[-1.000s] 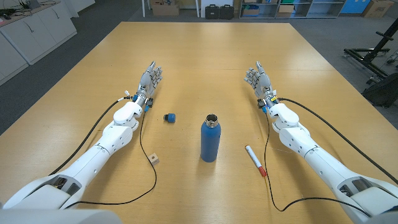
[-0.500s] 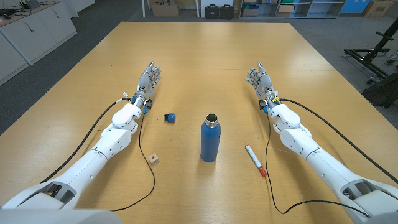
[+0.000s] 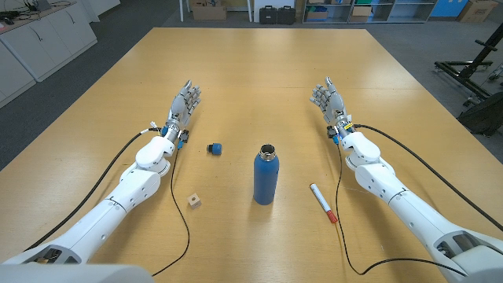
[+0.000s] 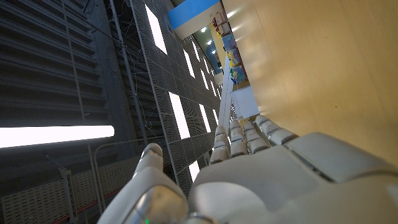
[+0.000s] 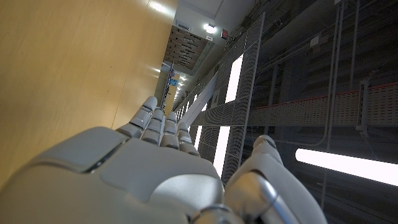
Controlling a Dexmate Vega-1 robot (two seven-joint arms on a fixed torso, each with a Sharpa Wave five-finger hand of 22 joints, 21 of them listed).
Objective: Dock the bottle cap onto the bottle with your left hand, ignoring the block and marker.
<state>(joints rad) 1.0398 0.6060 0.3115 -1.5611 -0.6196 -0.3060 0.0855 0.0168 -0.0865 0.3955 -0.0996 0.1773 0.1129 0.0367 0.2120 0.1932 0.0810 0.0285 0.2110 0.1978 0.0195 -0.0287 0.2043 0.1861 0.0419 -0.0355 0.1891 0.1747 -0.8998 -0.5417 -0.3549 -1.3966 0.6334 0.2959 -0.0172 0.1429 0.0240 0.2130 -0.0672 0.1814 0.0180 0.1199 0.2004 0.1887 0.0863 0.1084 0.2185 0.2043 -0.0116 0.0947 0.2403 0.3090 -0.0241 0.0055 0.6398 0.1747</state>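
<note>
Task not yet begun: the empty, fingers-extended left hand (image 3: 183,104) must reach the bottle cap (image 3: 214,148) lying near the open blue bottle (image 3: 266,175); the right hand (image 3: 326,100) idles, likewise empty.

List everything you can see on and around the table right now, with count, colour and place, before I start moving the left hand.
Blue metal bottle: one, blue with an open silver neck, upright at table centre.
Blue and black bottle cap: one, lying left of the bottle, apart from it.
Small wooden block: one, tan, near the left forearm.
White marker with red cap: one, lying right of the bottle.
Wooden table: one, light brown.
Storage boxes and cases: several, on the floor beyond the far edge.
Left hand: white-grey, empty, fingers extended.
Right hand: white-grey, empty, fingers extended.
</note>
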